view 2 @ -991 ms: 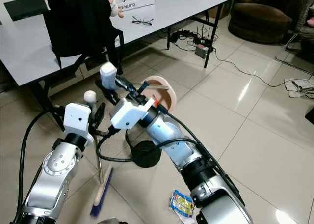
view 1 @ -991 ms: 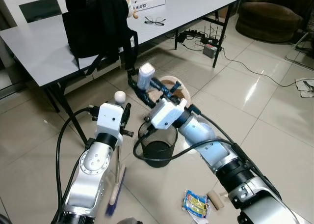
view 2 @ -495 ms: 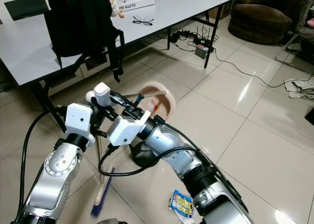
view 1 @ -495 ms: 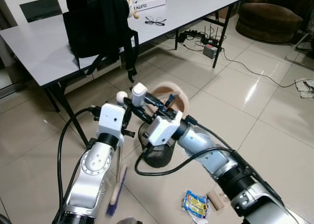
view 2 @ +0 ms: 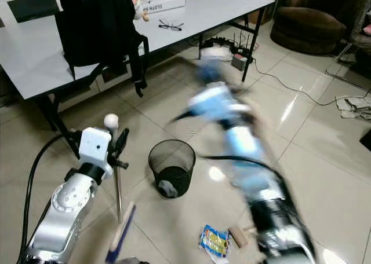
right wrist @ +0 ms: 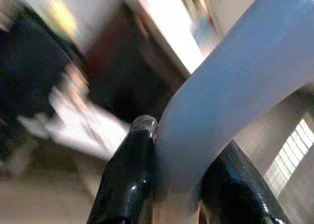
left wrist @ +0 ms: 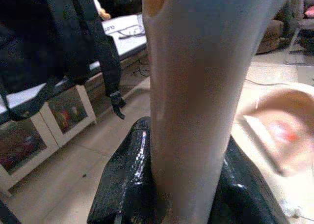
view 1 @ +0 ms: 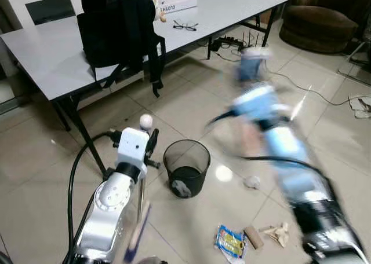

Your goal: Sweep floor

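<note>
My left gripper [view 1: 146, 153] is shut on the thin upright handle of a broom [view 1: 141, 186] with a white ball on top; its blue bristles [view 1: 137, 236] rest on the tiles. In the left wrist view the black fingers [left wrist: 125, 184] clamp that beige handle. My right arm is a blur swinging to the right. Its gripper [view 1: 254, 89] is shut on the pale blue-white handle of a dustpan [right wrist: 235, 86]. The peach dustpan [left wrist: 279, 133] appears blurred. Litter lies on the floor: a snack packet [view 1: 231, 241], a small brown roll [view 1: 253, 237], crumpled paper [view 1: 252, 182].
A black mesh bin [view 1: 186, 166] stands on the tiles just right of the broom. A grey table [view 1: 52, 55] with a black backpack [view 1: 116, 26] is behind. Cables and a power strip [view 1: 235, 43] lie under its far end. A brown seat [view 1: 316, 21] stands far right.
My right arm has swung fast from over the bin to the right, taking the dustpan with it. Crumpled paper now lies inside the bin. The left arm holds still.
</note>
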You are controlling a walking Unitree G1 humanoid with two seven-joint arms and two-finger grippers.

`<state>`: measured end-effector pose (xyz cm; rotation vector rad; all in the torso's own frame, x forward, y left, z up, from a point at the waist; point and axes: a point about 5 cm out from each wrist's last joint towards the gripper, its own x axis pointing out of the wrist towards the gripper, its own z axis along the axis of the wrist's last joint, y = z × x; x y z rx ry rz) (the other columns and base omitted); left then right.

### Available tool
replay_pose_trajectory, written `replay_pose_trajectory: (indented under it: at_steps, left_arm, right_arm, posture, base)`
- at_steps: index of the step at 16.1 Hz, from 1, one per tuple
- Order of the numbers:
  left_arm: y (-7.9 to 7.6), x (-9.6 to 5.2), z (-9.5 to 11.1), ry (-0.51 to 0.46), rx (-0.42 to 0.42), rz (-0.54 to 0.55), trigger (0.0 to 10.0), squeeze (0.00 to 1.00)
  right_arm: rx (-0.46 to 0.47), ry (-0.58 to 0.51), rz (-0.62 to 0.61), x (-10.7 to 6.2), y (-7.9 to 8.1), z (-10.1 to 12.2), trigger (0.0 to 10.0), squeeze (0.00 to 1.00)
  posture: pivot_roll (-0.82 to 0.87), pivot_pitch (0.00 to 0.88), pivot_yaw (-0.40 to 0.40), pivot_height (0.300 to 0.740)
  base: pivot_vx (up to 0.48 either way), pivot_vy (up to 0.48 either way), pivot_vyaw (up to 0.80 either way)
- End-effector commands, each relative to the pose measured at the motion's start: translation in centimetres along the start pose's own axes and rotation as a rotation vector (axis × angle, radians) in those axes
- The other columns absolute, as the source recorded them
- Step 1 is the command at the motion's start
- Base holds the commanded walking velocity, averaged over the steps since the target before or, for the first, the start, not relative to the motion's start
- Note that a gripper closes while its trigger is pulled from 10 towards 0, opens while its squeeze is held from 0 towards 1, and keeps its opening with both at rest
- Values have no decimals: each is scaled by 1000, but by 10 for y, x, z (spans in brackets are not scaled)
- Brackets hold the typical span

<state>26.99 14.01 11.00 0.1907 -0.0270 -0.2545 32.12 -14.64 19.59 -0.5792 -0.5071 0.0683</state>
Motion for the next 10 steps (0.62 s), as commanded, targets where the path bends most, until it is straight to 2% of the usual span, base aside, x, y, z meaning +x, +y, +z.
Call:
replay_pose_trajectory:
  at_steps: [1,4,7,10]
  left_arm:
    - [0,1,4,-19,9,-18,10000,0]
    - [1,3,7,-32,9,-27,10000,0]
    - [0,4,10,-54,22,-35,10000,0]
    - [-2,6,10,-49,12,-44,10000,0]
  right_arm:
    - [53,127,-109,-6,-21,-13,10000,0]
    - [87,203,-165,-21,-33,-21,10000,0]
    - [79,255,-172,-31,-34,-21,10000,0]
    - [93,285,-157,-34,-33,-18,10000,0]
  posture:
    - [-113,0,30,740]
    - [-122,0,32,740]
    - [-123,0,29,740]
    - [-128,0,30,740]
  base:
    - [0,0,-475]
    - [0,0,-800]
    - [0,0,-800]
    - [0,0,-800]
